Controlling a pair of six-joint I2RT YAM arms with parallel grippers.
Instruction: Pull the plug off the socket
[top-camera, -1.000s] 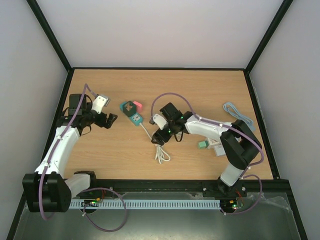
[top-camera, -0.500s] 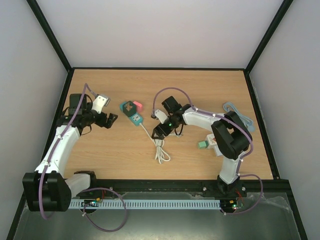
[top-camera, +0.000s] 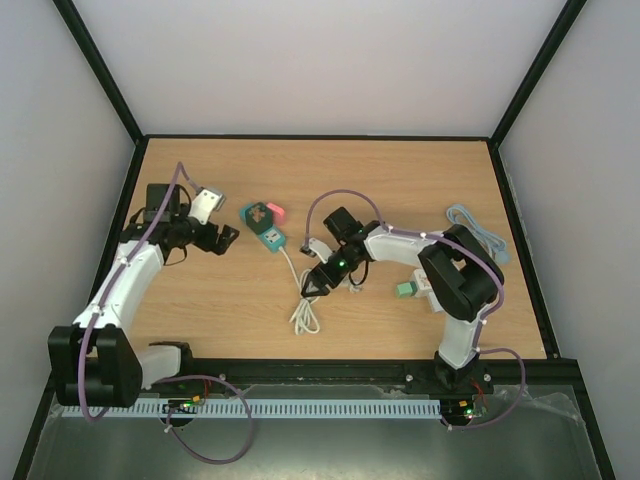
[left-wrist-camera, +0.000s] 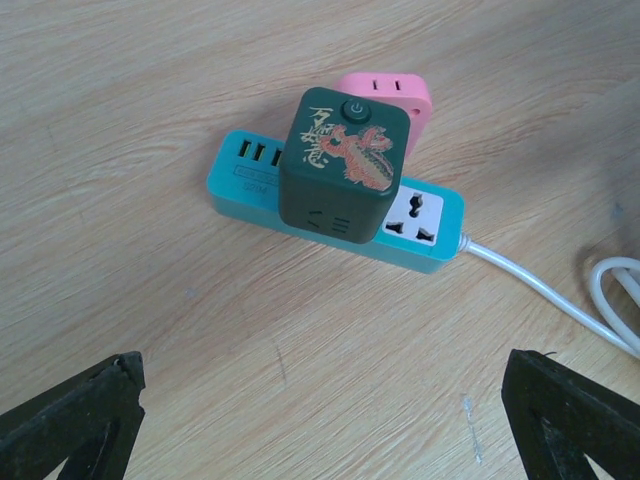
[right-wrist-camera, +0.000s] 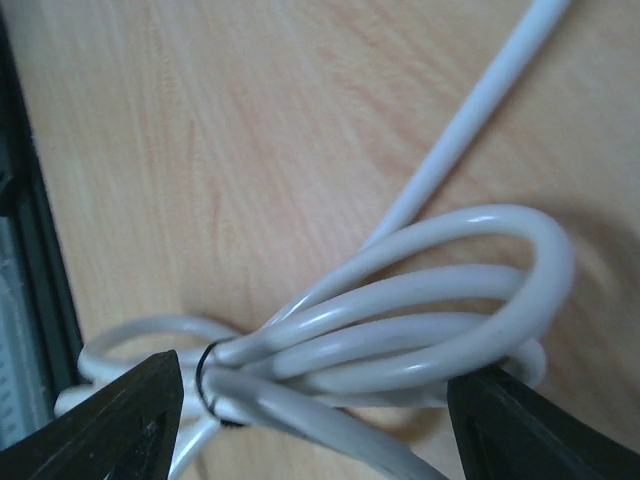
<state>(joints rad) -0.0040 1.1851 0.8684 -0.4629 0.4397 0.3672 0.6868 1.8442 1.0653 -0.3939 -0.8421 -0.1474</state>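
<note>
Right arm (top-camera: 400, 245) has dragged the cord (top-camera: 305, 315) toward 7 o'clock; both jaws open, plug (left-wrist-camera: 345, 165) still in socket (left-wrist-camera: 250, 185); gripping it likely comes next.

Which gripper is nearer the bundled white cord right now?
Right. The right gripper hangs directly over the bundled white cord, its open fingers on either side of it. The left gripper is far off to the left, open, facing the teal power strip.

Dark-green cube plug (left-wrist-camera: 345, 165) in teal socket (left-wrist-camera: 240, 181)
</note>
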